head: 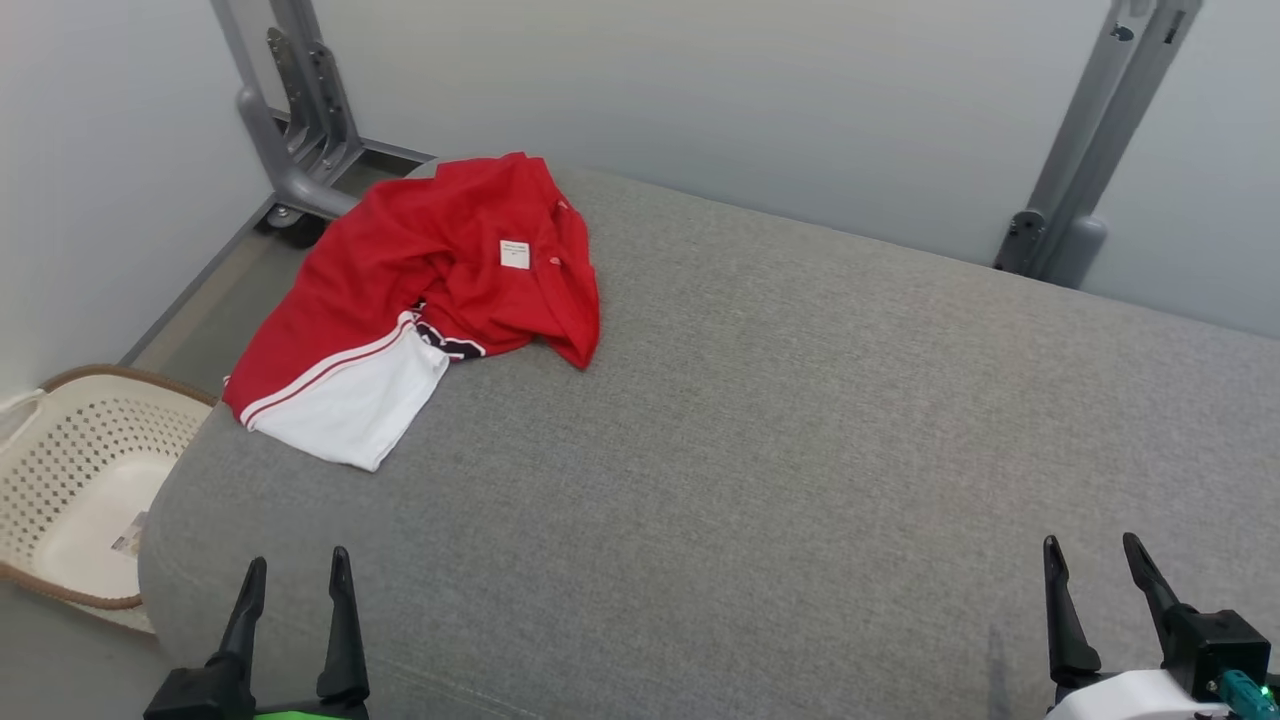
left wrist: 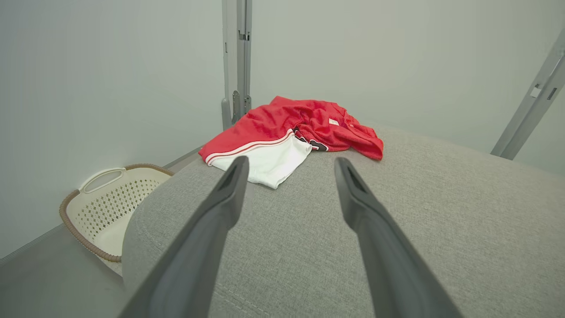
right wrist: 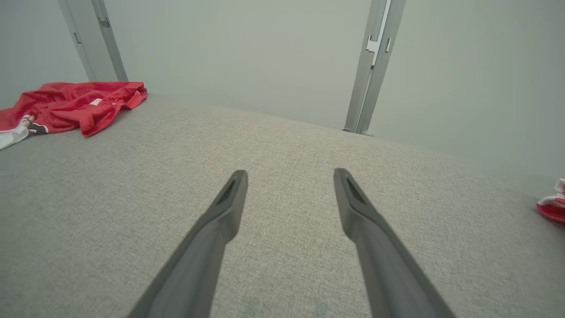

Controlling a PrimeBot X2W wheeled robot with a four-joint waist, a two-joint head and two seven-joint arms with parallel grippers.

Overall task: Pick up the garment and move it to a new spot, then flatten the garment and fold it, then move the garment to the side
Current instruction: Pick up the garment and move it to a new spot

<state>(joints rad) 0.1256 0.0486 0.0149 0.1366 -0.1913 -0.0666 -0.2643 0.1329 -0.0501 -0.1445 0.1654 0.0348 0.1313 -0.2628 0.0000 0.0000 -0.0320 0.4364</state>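
Observation:
The garment (head: 400, 270), a red jersey with a white sleeve and a small white label, lies crumpled at the far left corner of the grey padded surface (head: 800, 420). It also appears ahead of the left fingers in the left wrist view (left wrist: 291, 128) and at the far left in the right wrist view (right wrist: 75, 104). My left gripper (head: 296, 570) hangs open at the near left edge, well short of the garment, with nothing between its fingers. Over at the near right, my right gripper (head: 1095, 560) is open and empty too.
A cream perforated laundry basket (head: 75, 480) stands on the floor left of the surface (left wrist: 110, 198). Grey metal posts (head: 300, 120) (head: 1090, 150) rise against the back wall. A small red-and-white bundle (right wrist: 554, 205) sits at the right edge in the right wrist view.

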